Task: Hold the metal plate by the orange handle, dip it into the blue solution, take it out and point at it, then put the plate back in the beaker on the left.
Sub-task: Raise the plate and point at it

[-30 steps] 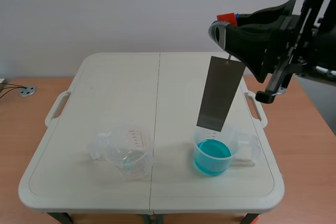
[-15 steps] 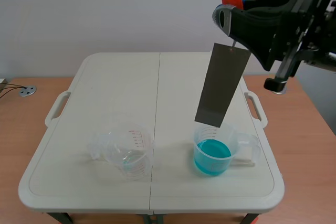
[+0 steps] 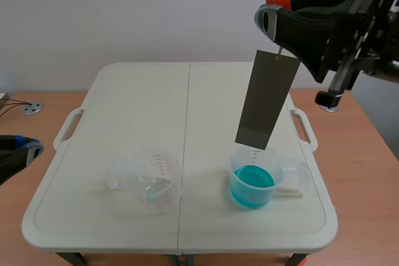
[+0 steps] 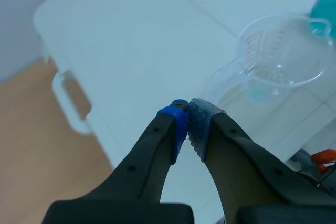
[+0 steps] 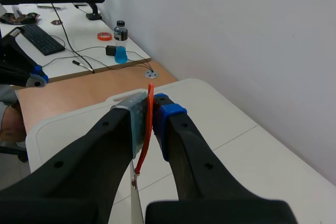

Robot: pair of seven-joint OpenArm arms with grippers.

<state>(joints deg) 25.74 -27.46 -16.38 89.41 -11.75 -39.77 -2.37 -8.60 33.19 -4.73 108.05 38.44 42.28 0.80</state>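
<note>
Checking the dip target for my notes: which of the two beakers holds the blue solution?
The right-hand beaker, just below the hanging metal plate: it is filled with blue liquid. The left-hand beaker is clear and practically empty.

Grey plate, orange handle; turquoise solution in the clear right beaker; red scale marks on the clear left beaker; cream table.

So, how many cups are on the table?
2: a clear cup at the left, and a cup of blue liquid at the right, below the hanging metal plate.
</note>
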